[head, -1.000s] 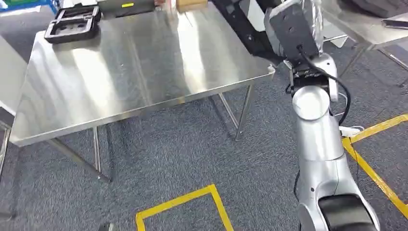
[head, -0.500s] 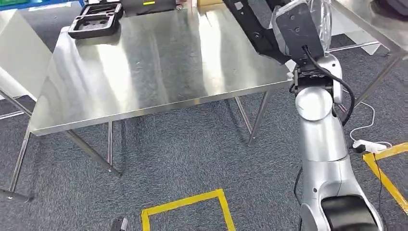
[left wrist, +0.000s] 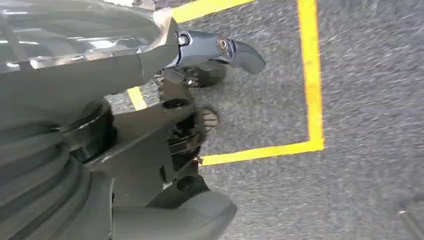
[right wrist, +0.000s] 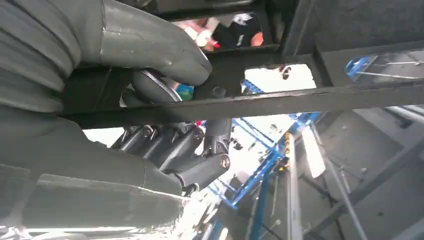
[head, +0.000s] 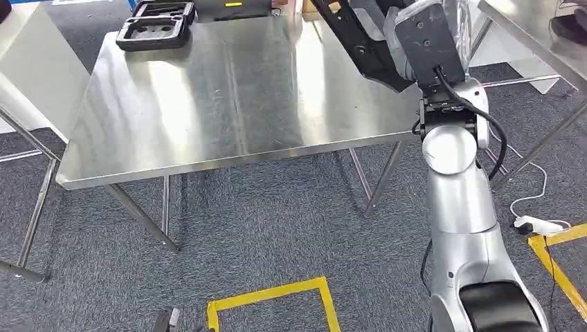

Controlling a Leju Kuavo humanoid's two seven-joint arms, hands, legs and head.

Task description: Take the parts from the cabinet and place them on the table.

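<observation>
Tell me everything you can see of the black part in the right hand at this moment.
The black part is a long, flat, dark frame piece, matte and metal-looking, with small round holes or fasteners along its bar. In the head view it slants up and away over the far right corner of the steel table, above its surface, not resting on it. In the right wrist view the right hand grips it: the thick grey thumb presses one face of the bar and the darker fingers curl under it. Its far end runs out of frame.
</observation>
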